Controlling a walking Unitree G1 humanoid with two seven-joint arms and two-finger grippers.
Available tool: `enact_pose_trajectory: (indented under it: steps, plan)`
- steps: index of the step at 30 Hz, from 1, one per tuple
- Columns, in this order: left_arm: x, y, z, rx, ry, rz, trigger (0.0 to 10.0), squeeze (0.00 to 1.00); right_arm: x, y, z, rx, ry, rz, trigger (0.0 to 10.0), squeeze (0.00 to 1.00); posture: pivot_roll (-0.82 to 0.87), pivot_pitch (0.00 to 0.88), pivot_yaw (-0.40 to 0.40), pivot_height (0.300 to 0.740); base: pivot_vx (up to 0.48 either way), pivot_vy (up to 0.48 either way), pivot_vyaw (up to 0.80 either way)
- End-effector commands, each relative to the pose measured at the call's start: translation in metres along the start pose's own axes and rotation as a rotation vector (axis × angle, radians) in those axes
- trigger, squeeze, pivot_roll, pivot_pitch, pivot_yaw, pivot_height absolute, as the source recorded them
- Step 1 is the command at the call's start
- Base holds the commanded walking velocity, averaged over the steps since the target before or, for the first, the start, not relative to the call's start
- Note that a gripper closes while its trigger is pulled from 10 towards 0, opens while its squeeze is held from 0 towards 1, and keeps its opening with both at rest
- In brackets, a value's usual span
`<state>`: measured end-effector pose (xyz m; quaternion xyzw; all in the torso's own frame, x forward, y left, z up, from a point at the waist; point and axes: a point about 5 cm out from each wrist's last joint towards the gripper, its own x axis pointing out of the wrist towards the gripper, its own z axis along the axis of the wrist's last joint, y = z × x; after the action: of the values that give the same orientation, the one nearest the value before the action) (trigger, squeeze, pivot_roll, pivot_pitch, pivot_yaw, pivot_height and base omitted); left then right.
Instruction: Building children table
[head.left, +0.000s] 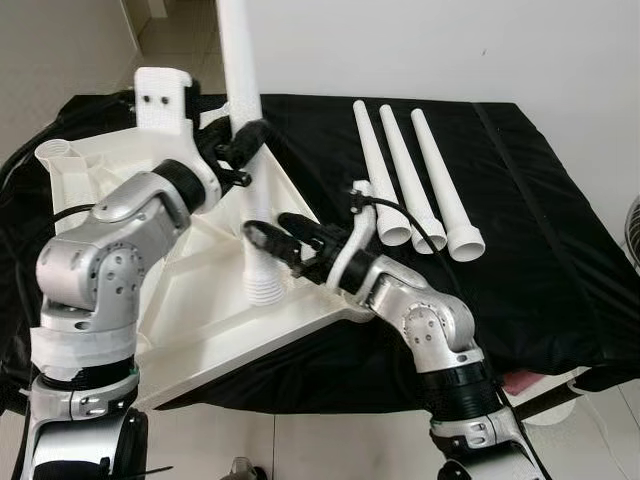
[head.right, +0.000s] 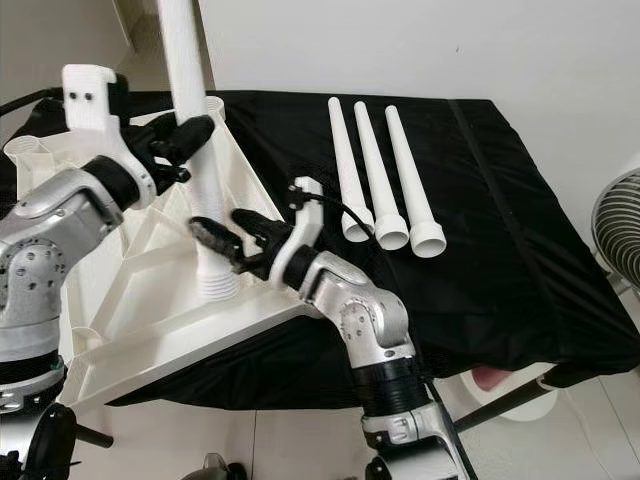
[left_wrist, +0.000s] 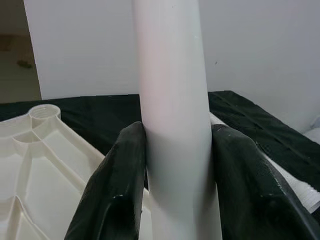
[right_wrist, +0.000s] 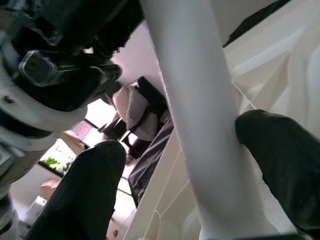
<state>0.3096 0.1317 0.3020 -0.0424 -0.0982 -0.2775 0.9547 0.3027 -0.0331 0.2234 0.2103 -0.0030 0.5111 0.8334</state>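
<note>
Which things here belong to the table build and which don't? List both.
Job: upright leg, held by left gripper; right gripper at its threaded end; tabletop; three spare legs.
Lying about: black cloth; fan.

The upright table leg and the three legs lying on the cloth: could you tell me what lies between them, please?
The right hand and its arm reach across that stretch, over the tabletop's edge and black cloth, seen in the left eye view.

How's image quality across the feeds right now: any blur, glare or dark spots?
Both eye views: sharp except for the right gripper's slightly blurred fingers, and evenly lit; the black cloth swallows detail. Left wrist view: table leg soft-focused, pale against the wall. Right wrist view: the right gripper's fingers are blurred and dark, with bright backlight behind.
</note>
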Motion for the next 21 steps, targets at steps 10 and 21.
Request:
enact_pose_trajectory:
  steps: [10,21]
  plan:
    - [-0.004,-0.026,0.003,0.039,-0.031,-0.390,0.0,0.00,0.006,-0.009,-0.003,-0.092,0.091,-0.070,10.0,0.00,0.03,0.084,0.005,0.740,0.000,0.000,0.00]
    - [-0.006,-0.039,0.007,0.106,-0.052,-0.525,0.0,0.00,0.022,-0.019,-0.003,-0.118,0.124,-0.126,10.0,0.00,0.03,0.068,0.004,0.740,0.000,0.000,0.00]
